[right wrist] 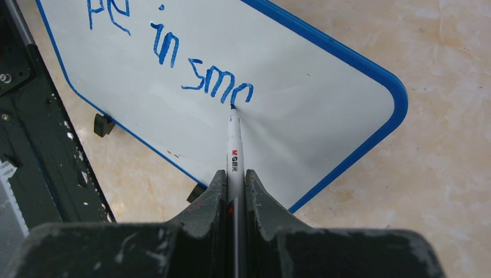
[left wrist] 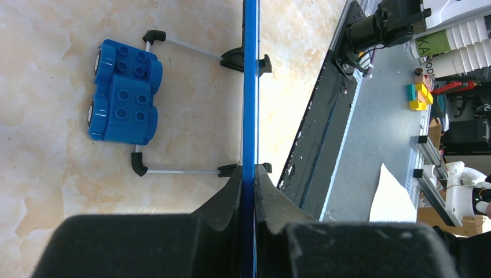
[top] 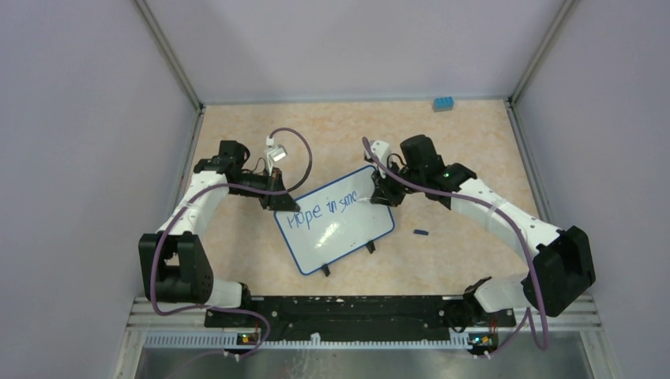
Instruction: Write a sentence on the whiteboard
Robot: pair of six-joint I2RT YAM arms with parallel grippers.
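So, whiteboard [top: 336, 221]: mid-table, propped on clip feet, btwn both arms.
sentence [top: 324, 207]: blue, reads "Hope in smc".
L gripper [left wrist: 249, 176]: pinching board's far-left edge.
R gripper [right wrist: 235, 179]: clamped on marker [right wrist: 234, 145], tip touching board.

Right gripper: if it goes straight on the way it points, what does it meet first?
The whiteboard. The right gripper holds the marker, whose tip touches the board at the last blue stroke of the sentence. Going on would likely just press the tip harder. The gripper itself seems well back, though depth is unclear.
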